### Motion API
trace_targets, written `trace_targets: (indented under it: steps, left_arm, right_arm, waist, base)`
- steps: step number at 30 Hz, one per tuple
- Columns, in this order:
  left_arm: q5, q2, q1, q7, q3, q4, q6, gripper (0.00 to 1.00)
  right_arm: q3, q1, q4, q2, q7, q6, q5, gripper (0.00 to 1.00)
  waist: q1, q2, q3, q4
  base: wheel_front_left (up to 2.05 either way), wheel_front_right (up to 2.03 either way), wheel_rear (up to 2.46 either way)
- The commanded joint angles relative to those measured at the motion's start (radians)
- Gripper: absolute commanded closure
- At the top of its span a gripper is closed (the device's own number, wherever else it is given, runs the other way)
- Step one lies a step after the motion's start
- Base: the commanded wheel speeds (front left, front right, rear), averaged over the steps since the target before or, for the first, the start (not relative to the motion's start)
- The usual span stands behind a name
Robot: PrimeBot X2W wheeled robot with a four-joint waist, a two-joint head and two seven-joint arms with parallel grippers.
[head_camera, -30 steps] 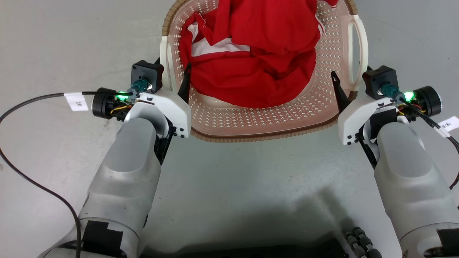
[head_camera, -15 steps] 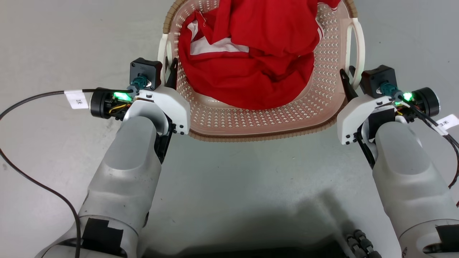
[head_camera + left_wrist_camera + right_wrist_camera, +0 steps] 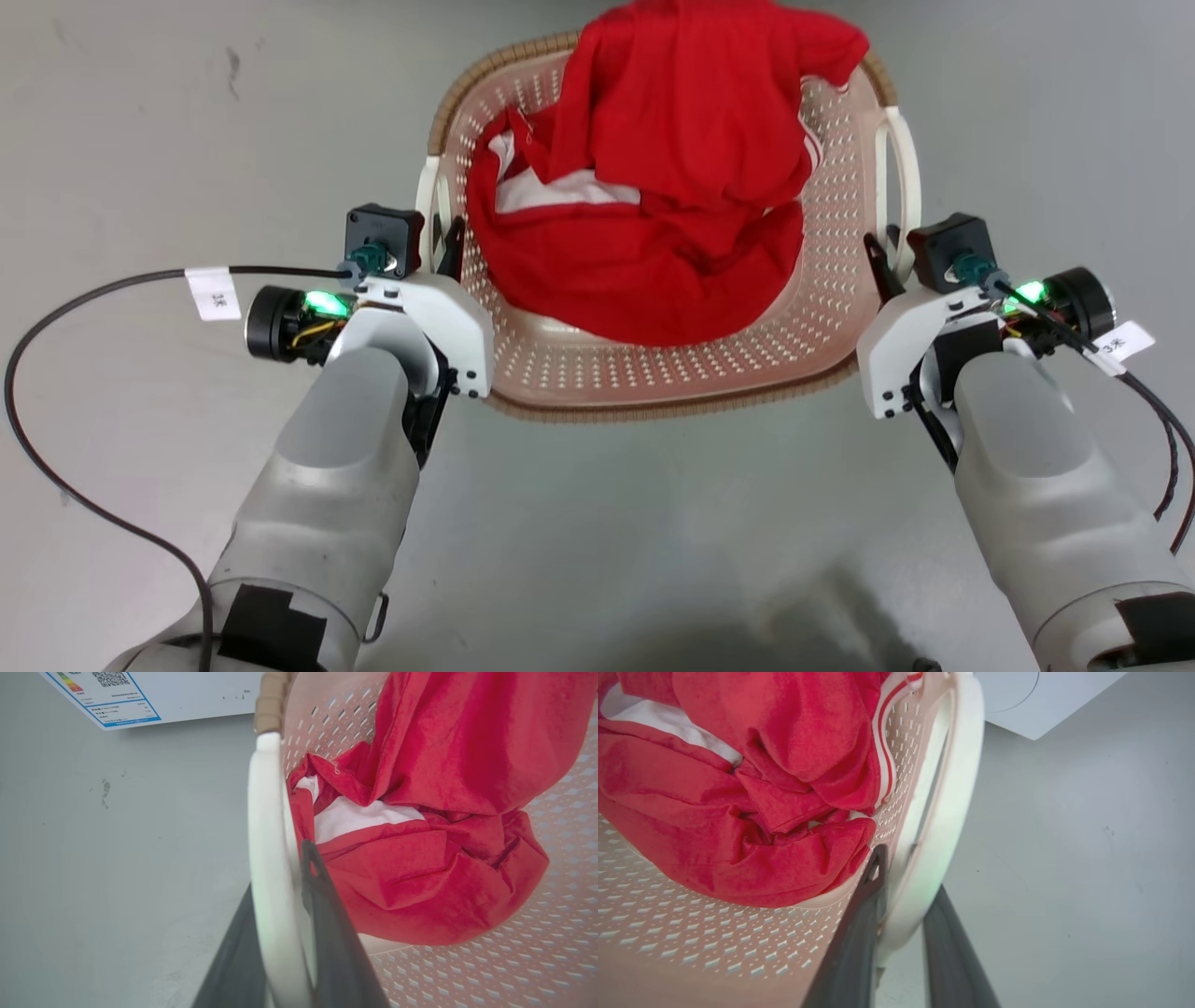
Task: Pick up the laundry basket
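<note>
Item: laundry basket [image 3: 653, 397], centre, between both arms, red garment [image 3: 672, 215] heaped inside. Left gripper [image 3: 439, 245]: fingers pinching the left loop handle [image 3: 266, 835]. Right gripper [image 3: 887, 257]: likewise clamped on the right loop handle [image 3: 943, 826]. Change: within the last second both grippers closed on the handles; grasp apparently set, whether lifted is unclear

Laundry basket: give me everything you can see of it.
The laundry basket is cream perforated plastic, rounded-rectangular, with a brown woven-look rim and a white loop handle each side. It is upright over the grey floor; whether lifted is unclear. A red garment with white trim lies heaped inside. The left gripper clamps the left handle, the right gripper the right handle.
</note>
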Motion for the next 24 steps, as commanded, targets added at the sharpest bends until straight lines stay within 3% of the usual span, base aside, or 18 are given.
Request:
trace_targets:
  steps: [1,13,24]
  left_arm:
    - [-0.004,-0.011,0.023,-0.003,-0.023,0.013,-0.022,1.00]
    - [-0.146,-0.015,0.115,0.048,-0.149,0.084,-0.026,1.00]
    - [-0.269,-0.014,0.230,0.116,-0.241,0.099,-0.026,1.00]
  right_arm:
    - [0.020,0.006,0.014,0.001,-0.004,0.000,0.004,1.00]
    - [0.183,0.065,0.097,0.005,-0.006,0.000,0.099,1.00]
    - [0.279,0.149,0.128,0.005,0.069,0.000,0.195,1.00]
  waist:
    - [0.0000,0.0000,-0.058,0.003]
    - [0.0000,0.0000,-0.280,0.010]
    - [0.0000,0.0000,-0.481,0.018]
  base:
    - [0.00,0.00,0.00]
    - [0.00,0.00,0.00]
    - [0.00,0.00,0.00]
